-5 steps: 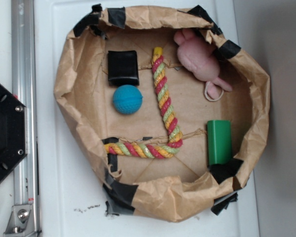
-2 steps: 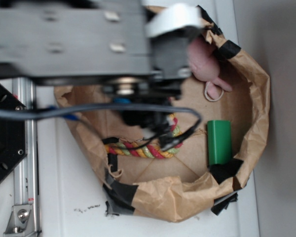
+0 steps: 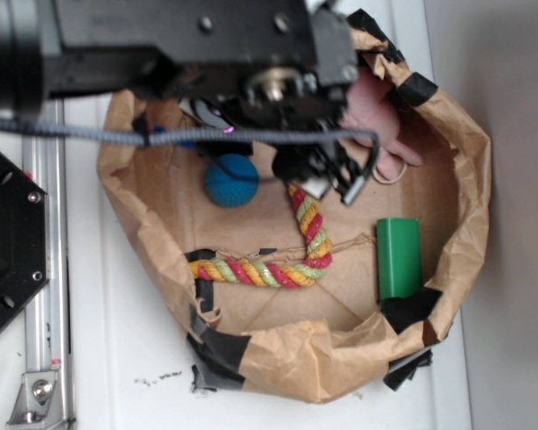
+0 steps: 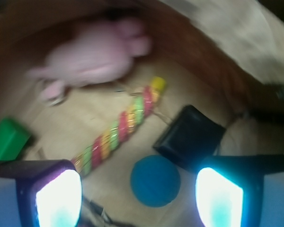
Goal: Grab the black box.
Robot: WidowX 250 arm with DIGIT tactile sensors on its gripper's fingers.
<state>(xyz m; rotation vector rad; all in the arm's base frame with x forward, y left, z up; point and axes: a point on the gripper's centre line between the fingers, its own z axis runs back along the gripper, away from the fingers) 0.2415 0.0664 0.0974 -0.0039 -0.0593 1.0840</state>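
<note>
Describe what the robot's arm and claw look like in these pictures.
The arm is black, boxy metal with visible screws, and a grey braided cable runs along it. The claw has two dark fingers whose inner pads glare bright white.

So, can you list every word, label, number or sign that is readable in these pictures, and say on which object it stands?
None: no readable text in either view.
The black box, blue ball, green block, rope and pink plush show no lettering.
The wrist view is blurred, so small print could be missed.
</note>
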